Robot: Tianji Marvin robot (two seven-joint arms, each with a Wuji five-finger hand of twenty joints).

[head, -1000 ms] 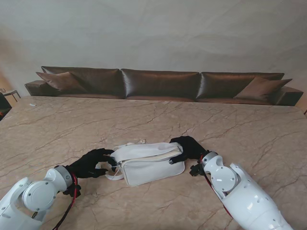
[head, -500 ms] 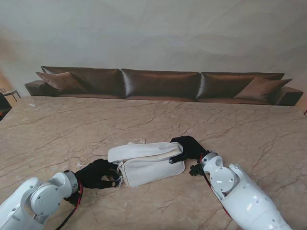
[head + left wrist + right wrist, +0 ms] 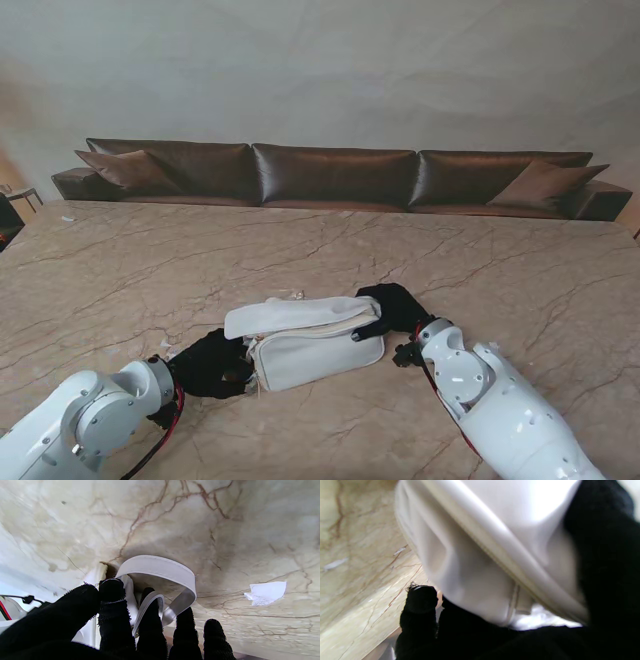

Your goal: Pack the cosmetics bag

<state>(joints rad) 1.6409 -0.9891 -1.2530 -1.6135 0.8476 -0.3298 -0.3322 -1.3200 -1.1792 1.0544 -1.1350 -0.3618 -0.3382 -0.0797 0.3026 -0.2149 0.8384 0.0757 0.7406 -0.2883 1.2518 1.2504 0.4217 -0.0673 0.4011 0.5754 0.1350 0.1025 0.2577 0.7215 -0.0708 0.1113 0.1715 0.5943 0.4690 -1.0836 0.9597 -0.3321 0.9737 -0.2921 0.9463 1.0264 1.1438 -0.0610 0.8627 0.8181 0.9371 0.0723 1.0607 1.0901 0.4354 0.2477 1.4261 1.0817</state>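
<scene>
You have a wide marble table (image 3: 470,265) under you, with a brown sofa (image 3: 335,175) along its far edge at twelve o'clock. The white bag (image 3: 310,343) lies near you at about the table's six o'clock, its long axis running nine to three, and its top flap looks lifted, not zipped. Your right hand (image 3: 392,308) sits at the bag's three o'clock end with fingers curled onto it; the right wrist view shows black fingers (image 3: 420,610) wrapped under the white body, so it has hold of that end. Your left hand (image 3: 212,362) is at the nine o'clock end, touching the bag; the left wrist view shows its fingers (image 3: 113,610) closing around the white strap (image 3: 160,567), one of them threaded through the loop. Both hands are equally close, one per end. I judge the coming move turns on the left hand gripping its end while the right opens. A small white paper scrap (image 3: 266,592) lies just beside the strap; nothing else stands in the way. No cosmetics are visible.
</scene>
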